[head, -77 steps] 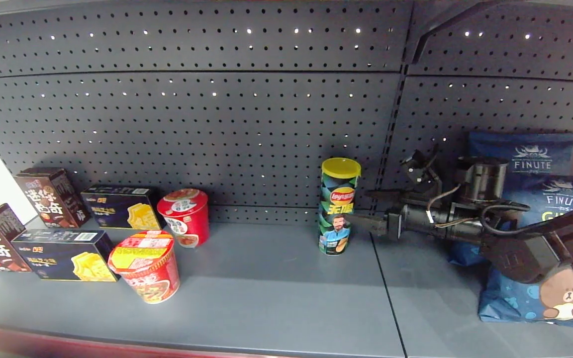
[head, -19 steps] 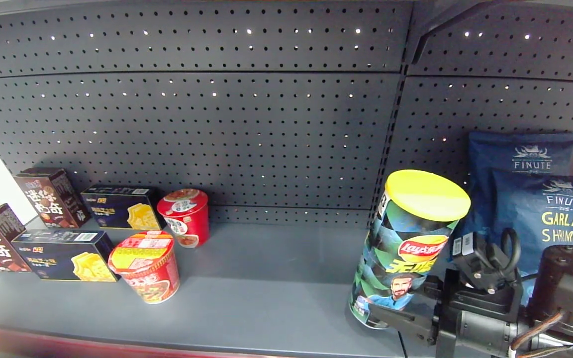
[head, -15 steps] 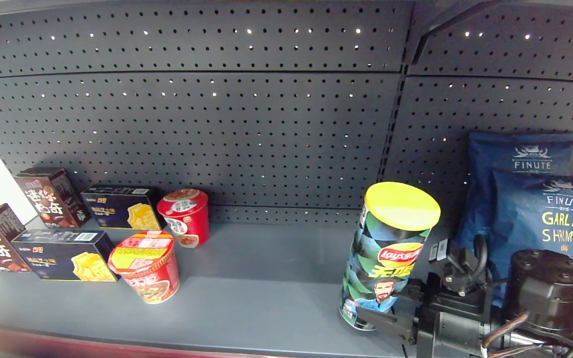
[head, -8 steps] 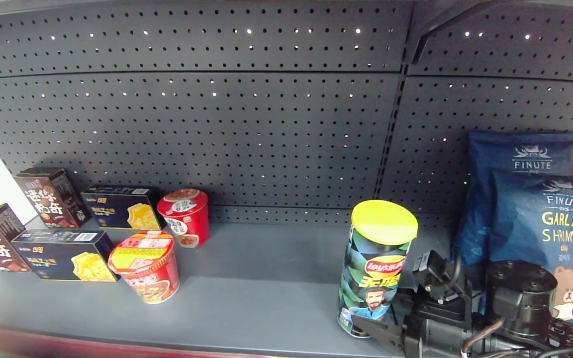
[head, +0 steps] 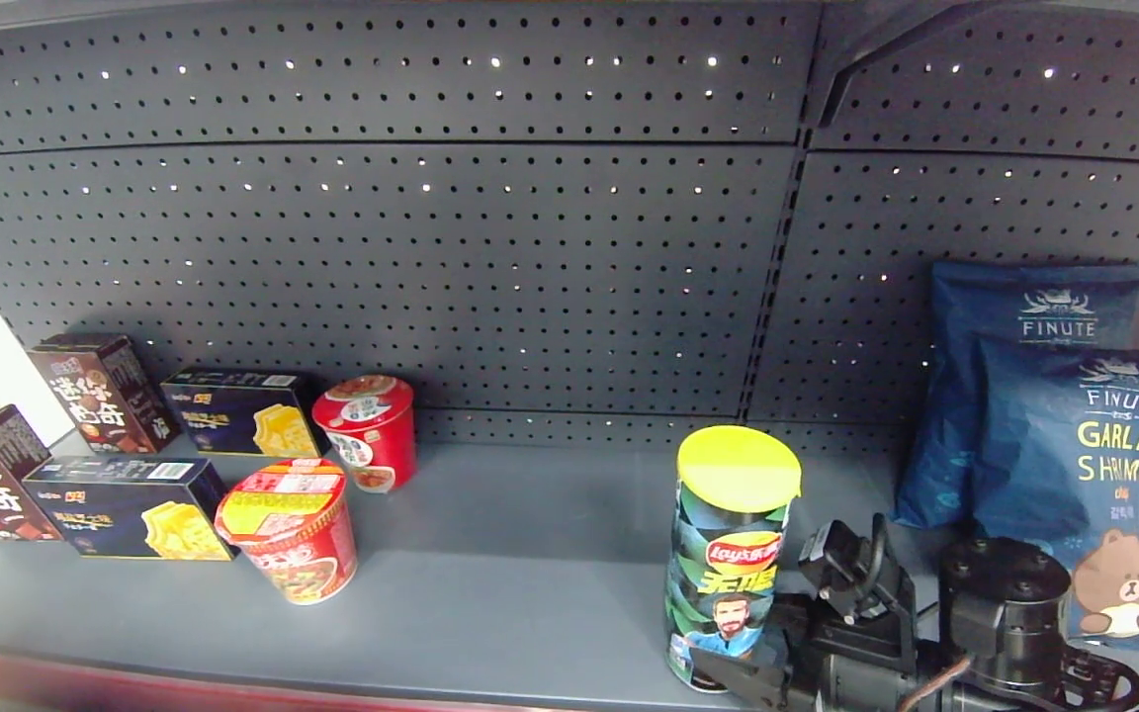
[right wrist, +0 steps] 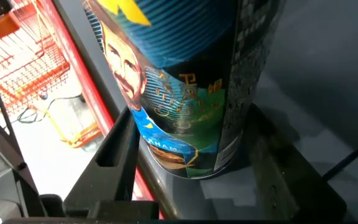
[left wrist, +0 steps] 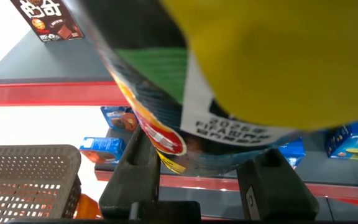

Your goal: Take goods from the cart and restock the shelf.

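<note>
Chip can (head: 731, 554) is upright near the shelf's (head: 530, 603) front edge, right gripper (right wrist: 191, 165) fingers opening around its base. Open shelf runs left to the noodle cup (head: 291, 529) — snack bags (head: 1084, 465) near on the right. Left gripper (left wrist: 197, 180) fingers clamp a second chip can (left wrist: 229, 74).

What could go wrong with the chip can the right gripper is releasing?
The chip can, with the right gripper opening around it, sits near the front edge of the shelf; released here, it might topple off. The arm is close to the blue snack bags and could snag them when withdrawing.
</note>
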### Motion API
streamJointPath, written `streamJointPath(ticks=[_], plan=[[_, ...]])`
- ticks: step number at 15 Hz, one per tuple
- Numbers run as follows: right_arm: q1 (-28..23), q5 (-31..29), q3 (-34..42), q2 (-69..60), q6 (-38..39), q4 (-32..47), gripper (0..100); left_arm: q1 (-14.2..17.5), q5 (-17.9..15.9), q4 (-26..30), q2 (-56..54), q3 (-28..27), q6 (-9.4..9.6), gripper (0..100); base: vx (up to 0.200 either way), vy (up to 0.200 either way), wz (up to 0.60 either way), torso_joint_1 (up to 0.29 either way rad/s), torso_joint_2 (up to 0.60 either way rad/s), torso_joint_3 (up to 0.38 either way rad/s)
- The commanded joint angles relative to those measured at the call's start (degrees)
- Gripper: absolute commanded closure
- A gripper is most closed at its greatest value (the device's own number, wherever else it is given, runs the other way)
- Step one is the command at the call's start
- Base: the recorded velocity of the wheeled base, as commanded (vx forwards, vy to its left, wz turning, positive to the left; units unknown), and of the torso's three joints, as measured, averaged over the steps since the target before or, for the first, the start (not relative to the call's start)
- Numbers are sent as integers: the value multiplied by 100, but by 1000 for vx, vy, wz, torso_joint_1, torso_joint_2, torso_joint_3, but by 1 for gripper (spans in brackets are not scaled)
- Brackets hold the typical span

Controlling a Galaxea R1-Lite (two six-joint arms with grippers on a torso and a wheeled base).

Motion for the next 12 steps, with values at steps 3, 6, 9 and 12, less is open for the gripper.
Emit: streamJointPath(ticks=[3, 6, 9, 12], plan=[[29, -5, 69, 17, -21, -6, 0, 1, 1, 2, 9, 1, -3, 100, 0, 0, 0, 0, 0, 0], [21, -14, 175, -71, -39, -15, 0, 1, 10, 2, 9, 1, -3, 100, 0, 0, 0, 0, 0, 0], [-76, -14, 588, -212, -48, -208, 0, 1, 1, 2, 9, 1, -3, 100, 0, 0, 0, 0, 0, 0], [-393, 65, 1106, -563, -48, -604, 0, 1, 1, 2, 9, 10, -3, 100, 0, 0, 0, 0, 0, 0]])
